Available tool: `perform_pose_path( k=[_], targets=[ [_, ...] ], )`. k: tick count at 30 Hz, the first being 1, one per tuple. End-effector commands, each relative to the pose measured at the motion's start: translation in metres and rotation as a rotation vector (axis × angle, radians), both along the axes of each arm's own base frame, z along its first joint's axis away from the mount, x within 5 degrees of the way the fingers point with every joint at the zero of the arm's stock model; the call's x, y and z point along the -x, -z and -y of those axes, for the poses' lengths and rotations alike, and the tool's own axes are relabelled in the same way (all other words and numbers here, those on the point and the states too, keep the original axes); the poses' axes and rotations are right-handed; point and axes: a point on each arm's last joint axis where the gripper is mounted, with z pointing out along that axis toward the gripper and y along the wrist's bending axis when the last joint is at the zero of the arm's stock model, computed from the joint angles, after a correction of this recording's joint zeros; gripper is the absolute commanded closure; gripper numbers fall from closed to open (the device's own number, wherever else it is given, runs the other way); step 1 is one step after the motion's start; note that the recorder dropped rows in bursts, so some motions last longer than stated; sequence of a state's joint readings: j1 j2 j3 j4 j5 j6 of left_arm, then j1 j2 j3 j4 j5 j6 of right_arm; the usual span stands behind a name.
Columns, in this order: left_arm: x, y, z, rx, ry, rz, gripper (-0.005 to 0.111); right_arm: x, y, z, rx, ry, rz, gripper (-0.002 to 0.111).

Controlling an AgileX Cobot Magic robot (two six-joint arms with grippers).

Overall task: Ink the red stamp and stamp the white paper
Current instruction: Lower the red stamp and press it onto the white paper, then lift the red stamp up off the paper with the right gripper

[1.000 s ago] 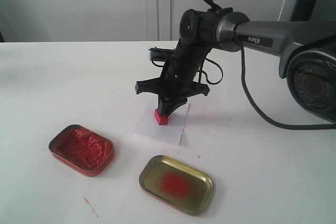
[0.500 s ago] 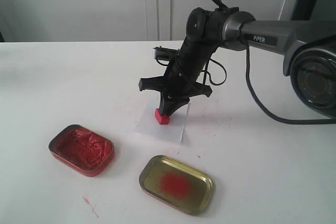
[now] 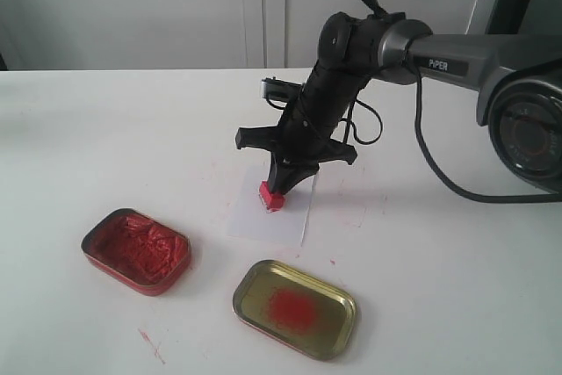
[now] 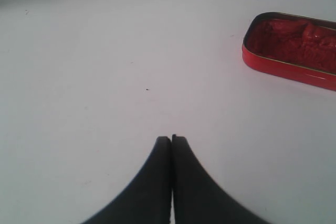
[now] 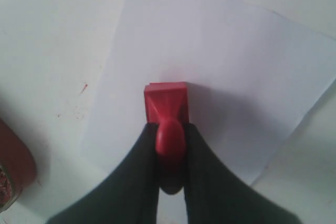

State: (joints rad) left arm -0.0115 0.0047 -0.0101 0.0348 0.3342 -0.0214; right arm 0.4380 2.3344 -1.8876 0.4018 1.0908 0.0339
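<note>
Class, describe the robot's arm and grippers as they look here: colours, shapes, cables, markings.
The right arm has a grey metallic link lettered PIPER in white, then black joints. A black cable loops beside it. The right gripper is black with a wide crossbar; both it and the left gripper have curved, tapering black fingers.

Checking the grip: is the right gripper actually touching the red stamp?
Touching. The right wrist view shows both fingers of the right gripper pressed against the knob of the red stamp, with no gap on either side.
</note>
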Motion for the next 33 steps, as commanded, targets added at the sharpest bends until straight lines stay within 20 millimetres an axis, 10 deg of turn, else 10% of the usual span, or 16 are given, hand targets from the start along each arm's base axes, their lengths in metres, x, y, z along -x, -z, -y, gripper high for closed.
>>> perform_pose_path(
  k=[1, 33],
  targets=[
    [0.000, 0.004, 0.000, 0.000, -0.002, -0.012, 0.107, -0.002, 0.013, 0.008, 0.051, -0.025, -0.017, 0.108],
    [0.000, 0.004, 0.000, 0.000, -0.002, -0.012, 0.107, -0.004, -0.027, 0.007, -0.004, 0.007, 0.098, 0.108]
  ],
)
